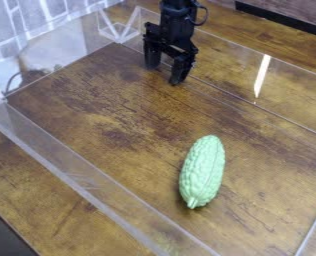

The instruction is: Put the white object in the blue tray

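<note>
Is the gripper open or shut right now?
Open. The gripper points down at the wooden table, its two fingers apart with nothing between them.

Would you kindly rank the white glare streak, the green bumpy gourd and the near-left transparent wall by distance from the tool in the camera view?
1. White glare streak, to the right of the tool.
2. Green bumpy gourd, toward the front.
3. Near-left transparent wall, front left, farthest.
</note>
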